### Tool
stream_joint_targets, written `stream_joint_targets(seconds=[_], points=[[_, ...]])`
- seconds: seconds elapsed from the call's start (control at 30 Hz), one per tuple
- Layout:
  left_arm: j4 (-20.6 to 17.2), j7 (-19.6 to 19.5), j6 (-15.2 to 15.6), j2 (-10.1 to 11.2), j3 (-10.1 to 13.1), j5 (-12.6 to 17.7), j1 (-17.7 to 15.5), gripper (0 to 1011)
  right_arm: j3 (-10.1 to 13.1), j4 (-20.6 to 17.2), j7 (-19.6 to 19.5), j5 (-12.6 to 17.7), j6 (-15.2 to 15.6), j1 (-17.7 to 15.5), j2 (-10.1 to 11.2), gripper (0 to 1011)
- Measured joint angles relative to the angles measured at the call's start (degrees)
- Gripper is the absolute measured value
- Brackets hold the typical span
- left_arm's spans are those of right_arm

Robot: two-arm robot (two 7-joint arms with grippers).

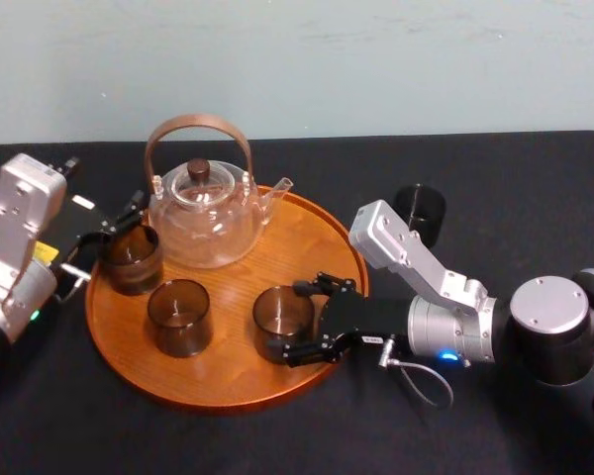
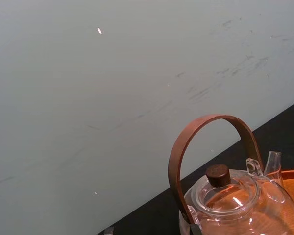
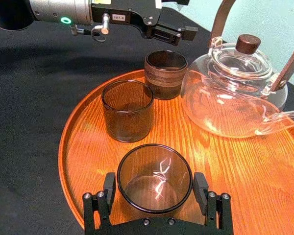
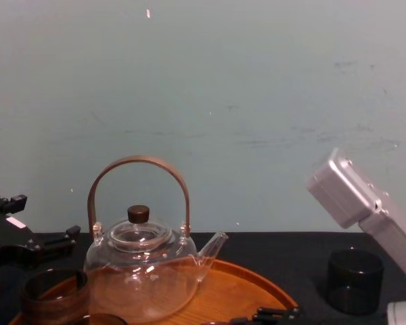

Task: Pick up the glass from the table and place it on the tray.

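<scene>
1. Right gripper point(image 1: 295, 325): reaches in from the right, low across the near right rim of the tray point(image 1: 218, 388). Stands spread wide, fingers point(image 3: 108, 192) set one on each flank of the glass point(image 1: 277, 315) and close to it, with a slight gap to make out in the right wrist view.
2. The glass: smoky and see-through, upright, mouth up, inside the rim on the tray's near right part. Base on the wood or just above it: cannot tell.
3. Just left of the glass, apart from it and from the right gripper: a second smoky glass point(image 1: 180, 317), upright on the near half of the tray, about midway across.
4. Farther left and a little farther back: a brown banded cup point(image 1: 131, 259), upright at the tray's left edge, inside the rim.
5. Left gripper point(image 1: 109, 237): sits at the far left side of the banded cup, close by it, over the tray's left rim. Spread wide, with no hold on the cup.
6. Glass teapot point(image 1: 206, 223): takes up the far part of the tray, with a brown hoop handle standing upright, a dark knob on the lid and the spout aimed right. Stands apart from the glass, with bare wood between the two.
7. Off the tray, far right on the black table point(image 1: 515, 168): a dark cup point(image 1: 419, 210), upright, just beyond the right arm's silver link and apart from the tray's rim.
8. Behind the table's far edge: a pale wall point(image 1: 297, 59).
</scene>
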Motion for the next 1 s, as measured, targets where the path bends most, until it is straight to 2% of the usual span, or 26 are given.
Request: stream_joint_targets(seconds=[0.13,0.4,0.67,0.9,1.0], points=[[0.00,-0.01,0.00,0.00,0.00,0.00,0.00,1001,0.45,-0.12,0.49,0.57,-0.05,-0.06,0.17,1002],[0.00,0.00,0.00,0.00,0.00,0.00,0.00,1001,2.03,-2.04,1.66,2.41,-0.11,-1.25,2.27,1002],[0.00,0.00,0.00,0.00,0.00,0.00,0.00,1001,3.83,-5.16,2.66,4.89,0.10,-3.27,5.88,1002],[0.00,0.00,0.00,0.00,0.00,0.00,0.00,1001,6.06,-8.18,4.09,7.53,-1.19,-5.50,10.61,1002],[0.00,0.00,0.00,0.00,0.00,0.00,0.00,1001,7.26,-8.82,4.02,8.77,-1.89,-6.41,12.01,1002]])
